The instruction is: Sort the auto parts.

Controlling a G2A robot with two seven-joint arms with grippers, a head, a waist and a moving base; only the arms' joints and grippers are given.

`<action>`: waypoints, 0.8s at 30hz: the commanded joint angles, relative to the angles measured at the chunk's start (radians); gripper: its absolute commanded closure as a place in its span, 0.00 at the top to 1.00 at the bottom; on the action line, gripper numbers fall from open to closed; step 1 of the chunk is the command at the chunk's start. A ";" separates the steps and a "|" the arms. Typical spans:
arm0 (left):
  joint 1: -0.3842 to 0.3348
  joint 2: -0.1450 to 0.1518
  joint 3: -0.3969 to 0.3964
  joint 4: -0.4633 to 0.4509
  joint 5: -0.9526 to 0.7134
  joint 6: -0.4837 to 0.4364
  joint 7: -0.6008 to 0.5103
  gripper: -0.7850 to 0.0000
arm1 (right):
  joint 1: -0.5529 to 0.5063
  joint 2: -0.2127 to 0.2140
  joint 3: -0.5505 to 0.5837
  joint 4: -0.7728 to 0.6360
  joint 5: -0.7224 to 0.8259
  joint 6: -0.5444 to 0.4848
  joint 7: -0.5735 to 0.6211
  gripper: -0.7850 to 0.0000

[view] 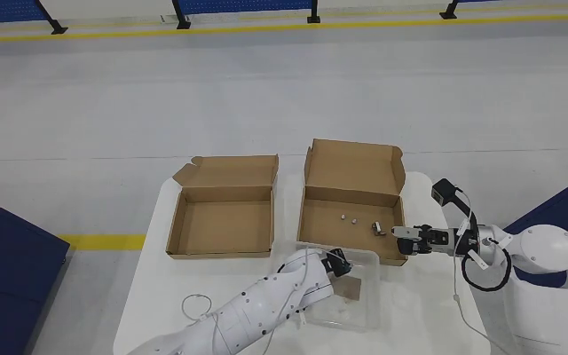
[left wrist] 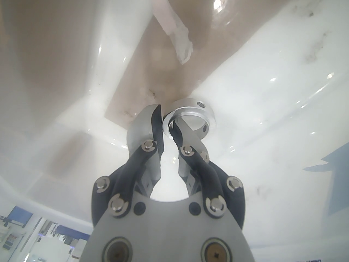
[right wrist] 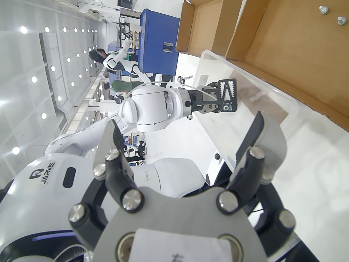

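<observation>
The white worktop (view: 160, 284) lay under both arms, its near edge cut off in the top view. Beyond the left jaws and off to their left stood the left box (view: 222, 222), an open cardboard carton with its lid flap back. The right box (view: 351, 213), also open, sat just beyond the right jaws, which hung wide apart at its near right corner and gripped nothing. A clear plastic bin (view: 373, 259) stood around the left jaws and just beside the right jaws. Its walls were hard to trace against the worktop. A brown cardboard scrap (view: 349, 287) lay in the bin close beside the left jaws. In the left wrist view it was smeared and dim, with a strip of tape (left wrist: 174, 28) on it.

The left jaws were clamped on the wall of a metal ring (left wrist: 190, 107), 1 finger inside the bore and 1 outside, low in the bin. The top view hid the ring behind that arm. The right box held 2 small bolts (right wrist: 323, 9) well ahead of the right jaws. A third small part (view: 377, 228), too small to identify, lay nearer them.
</observation>
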 commanded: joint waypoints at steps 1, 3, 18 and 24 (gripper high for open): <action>0.006 0.005 -0.016 -0.028 -0.008 -0.005 -0.016 0.00 | 0.000 0.000 0.000 0.000 0.000 0.000 0.000 1.00; 0.015 0.013 -0.041 -0.068 -0.020 -0.009 -0.033 0.00 | 0.000 0.000 0.000 0.000 0.000 0.000 0.000 1.00; 0.150 0.106 -0.281 -0.403 -0.141 -0.140 -0.116 0.00 | 0.000 0.000 0.000 0.000 0.000 0.000 0.000 1.00; 0.174 0.115 -0.328 -0.402 -0.175 -0.139 -0.015 0.00 | 0.000 0.000 0.000 0.000 0.000 0.000 0.000 1.00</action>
